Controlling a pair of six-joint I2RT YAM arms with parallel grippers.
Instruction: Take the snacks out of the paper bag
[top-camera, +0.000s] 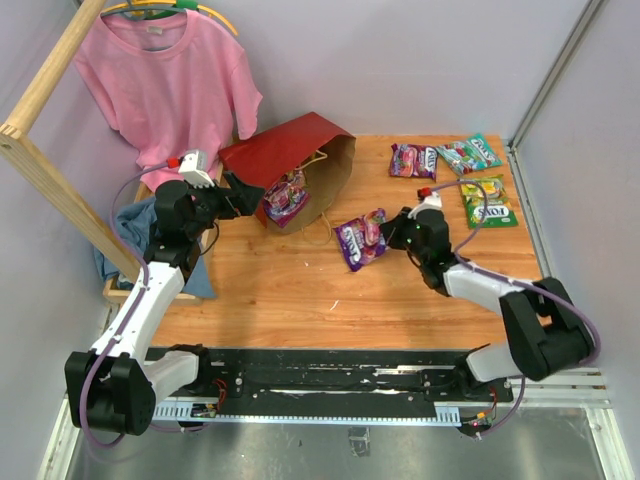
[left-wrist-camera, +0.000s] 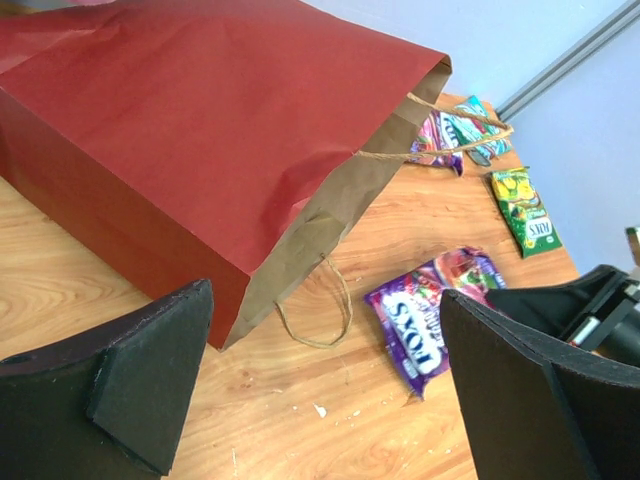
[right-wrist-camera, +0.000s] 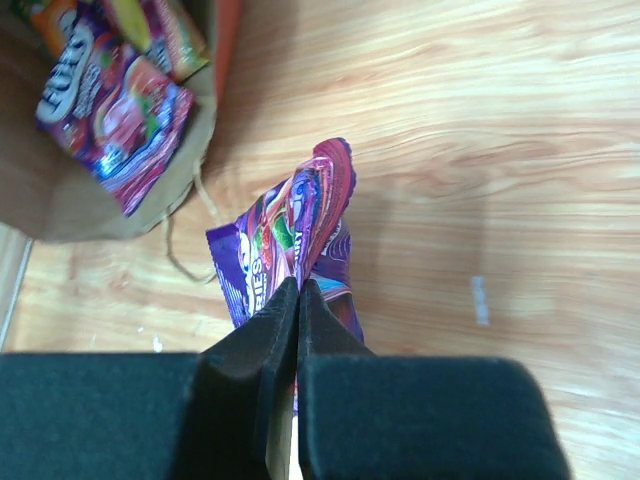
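The dark red paper bag (top-camera: 285, 150) (left-wrist-camera: 190, 130) lies on its side with its mouth toward the table's middle. Snacks (top-camera: 285, 197) (right-wrist-camera: 110, 100) show inside the brown mouth (right-wrist-camera: 35, 195). My right gripper (top-camera: 388, 236) (right-wrist-camera: 298, 290) is shut on the edge of a purple Fox's packet (top-camera: 360, 240) (right-wrist-camera: 300, 215) (left-wrist-camera: 420, 320), which is pinched and crumpled upward just off the bag's handle. My left gripper (top-camera: 245, 195) (left-wrist-camera: 320, 400) stands wide open beside the bag's mouth with nothing between its fingers (left-wrist-camera: 150, 380).
Another purple packet (top-camera: 412, 160), a green and orange packet (top-camera: 468, 153) (left-wrist-camera: 460, 130) and a yellow-green packet (top-camera: 488, 200) (left-wrist-camera: 525, 215) lie on the table's right. A pink T-shirt (top-camera: 165, 80) hangs at the back left by a wooden frame (top-camera: 40, 150); blue cloth (top-camera: 125, 235) lies below it.
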